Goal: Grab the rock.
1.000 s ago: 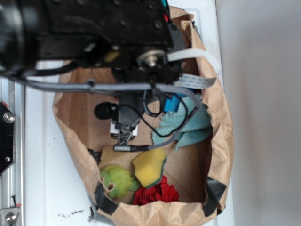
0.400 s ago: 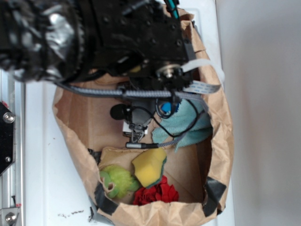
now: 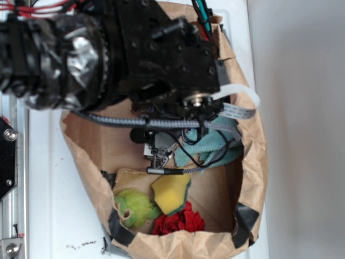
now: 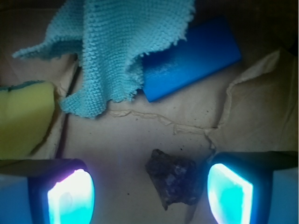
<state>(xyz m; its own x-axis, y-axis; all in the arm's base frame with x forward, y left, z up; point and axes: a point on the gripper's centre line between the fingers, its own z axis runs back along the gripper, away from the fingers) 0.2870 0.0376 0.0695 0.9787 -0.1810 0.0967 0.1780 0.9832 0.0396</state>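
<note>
The rock (image 4: 172, 178) is a small dark, rough lump lying on the brown paper floor of the bag. In the wrist view my gripper (image 4: 150, 196) is open and the rock sits between the two glowing pads, close to the right pad (image 4: 230, 193) and well apart from the left pad (image 4: 70, 198). Neither pad touches it. In the exterior view the gripper (image 3: 156, 154) reaches down inside the paper bag (image 3: 253, 140), and the arm hides the rock.
A teal knitted cloth (image 4: 117, 51) lies partly over a blue block (image 4: 191, 58) ahead of the gripper. A yellow sponge (image 4: 23, 116) is at the left. The bag's near end holds a fuzzy green ball (image 3: 135, 208) and a red item (image 3: 180, 221).
The arm has swung to the right and a little lower over the bag, carrying the gripper rightward toward the teal cloth. The things in the bag have not moved.
</note>
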